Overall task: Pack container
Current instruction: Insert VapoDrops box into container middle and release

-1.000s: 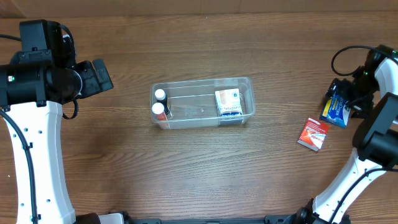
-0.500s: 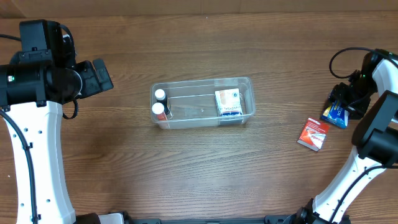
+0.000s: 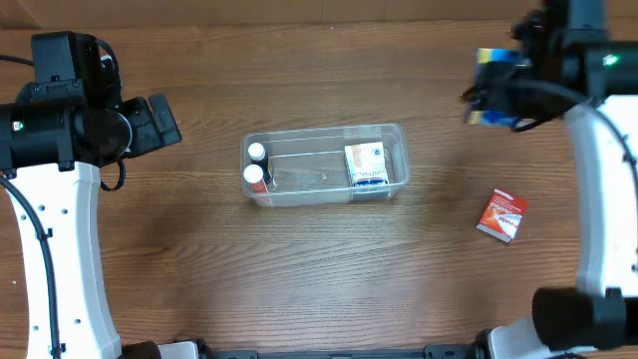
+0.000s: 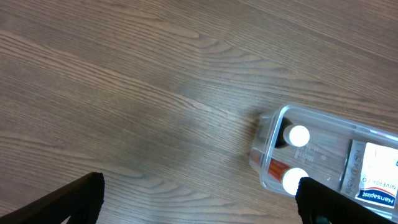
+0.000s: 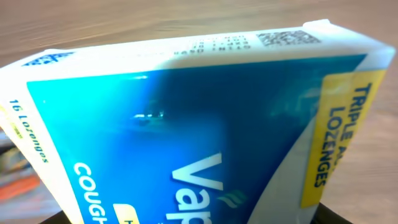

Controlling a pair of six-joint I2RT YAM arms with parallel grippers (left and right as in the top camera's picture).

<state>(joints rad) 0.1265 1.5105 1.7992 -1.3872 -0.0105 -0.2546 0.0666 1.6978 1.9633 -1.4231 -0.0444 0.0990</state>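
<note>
Seemingly halfway: bottles (image 3: 255, 175) and white box (image 3: 366, 165) are packed in container (image 3: 324, 129); lozenge box (image 5: 186, 124) is gripped by right tool (image 3: 503, 90); red packet (image 3: 501, 214) is left at the right edge of the bench (image 3: 299, 269); left tool (image 4: 199, 196) is held open.

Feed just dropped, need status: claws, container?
Right claw shut on blue lozenge box, right of container. Left claw open, empty. Red packet on table, off the path.
</note>
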